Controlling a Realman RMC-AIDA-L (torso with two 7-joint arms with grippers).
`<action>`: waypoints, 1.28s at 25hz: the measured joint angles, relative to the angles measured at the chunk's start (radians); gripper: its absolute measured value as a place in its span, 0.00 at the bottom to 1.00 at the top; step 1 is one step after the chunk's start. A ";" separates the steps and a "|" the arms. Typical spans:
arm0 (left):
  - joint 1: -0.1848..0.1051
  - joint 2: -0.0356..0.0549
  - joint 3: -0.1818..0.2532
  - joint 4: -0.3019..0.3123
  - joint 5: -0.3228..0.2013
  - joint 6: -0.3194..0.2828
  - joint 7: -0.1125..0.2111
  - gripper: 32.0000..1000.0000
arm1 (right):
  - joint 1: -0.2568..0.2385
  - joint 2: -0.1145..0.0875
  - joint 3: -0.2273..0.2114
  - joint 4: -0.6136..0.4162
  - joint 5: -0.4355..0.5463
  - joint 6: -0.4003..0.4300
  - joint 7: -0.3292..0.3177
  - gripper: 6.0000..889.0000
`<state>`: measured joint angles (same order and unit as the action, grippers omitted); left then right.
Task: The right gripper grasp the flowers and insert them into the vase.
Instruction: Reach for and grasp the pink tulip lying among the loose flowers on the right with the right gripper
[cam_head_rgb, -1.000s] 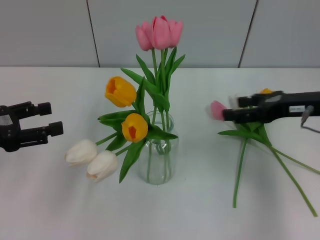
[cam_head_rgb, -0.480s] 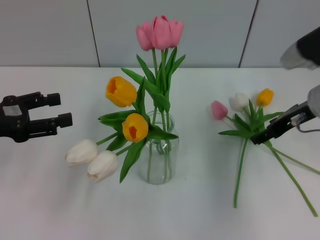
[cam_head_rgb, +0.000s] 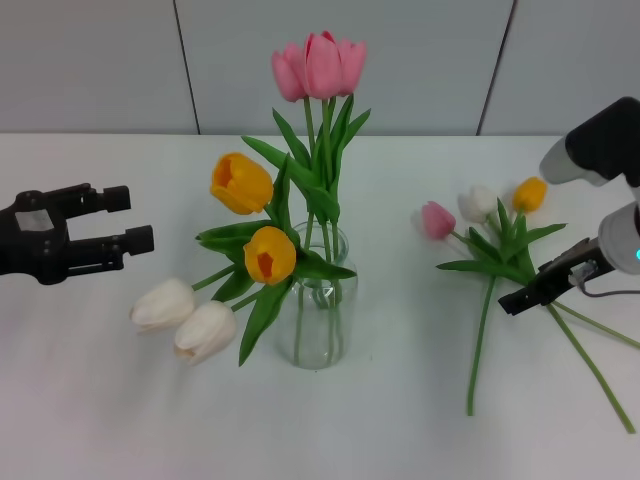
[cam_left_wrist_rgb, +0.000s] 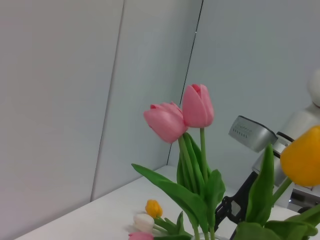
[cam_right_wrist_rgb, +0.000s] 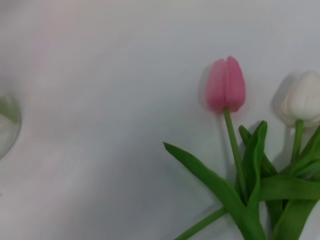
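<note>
clear glossy glass vase (cam_head_rgb: 320, 330); matt white table (cam_head_rgb: 100, 400)

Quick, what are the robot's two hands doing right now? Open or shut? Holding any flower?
Left gripper: open, holding nothing, hovering left of the vase.
Right gripper: open, low over the flowers on the table.

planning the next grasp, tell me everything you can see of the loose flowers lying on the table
The loose flowers are three artificial tulips lying flat on the white table, right of the vase. The heads, pink, white and small orange, fan out at the far end. Their thin green stems and plastic-looking leaves cross in a bunch, then splay toward the robot. The right gripper sits low over the crossing stems; contact is unclear.
</note>
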<state>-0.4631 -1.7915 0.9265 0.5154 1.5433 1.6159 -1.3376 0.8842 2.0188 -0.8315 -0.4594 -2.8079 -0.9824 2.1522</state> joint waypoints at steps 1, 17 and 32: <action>0.000 -0.0014 0.000 0.000 0.001 0.000 0.000 0.82 | -0.004 0.006 0.000 0.003 0.000 0.013 -0.004 0.95; 0.001 -0.0085 0.002 0.000 0.005 -0.004 0.000 0.82 | -0.047 0.037 0.011 0.052 0.019 0.155 -0.039 0.95; 0.006 -0.0078 0.000 0.000 0.004 -0.005 0.000 0.82 | -0.064 0.040 0.003 0.052 0.045 0.208 -0.045 0.60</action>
<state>-0.4569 -1.7993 0.9265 0.5154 1.5477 1.6112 -1.3376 0.8202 2.0586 -0.8280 -0.4078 -2.7625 -0.7749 2.1071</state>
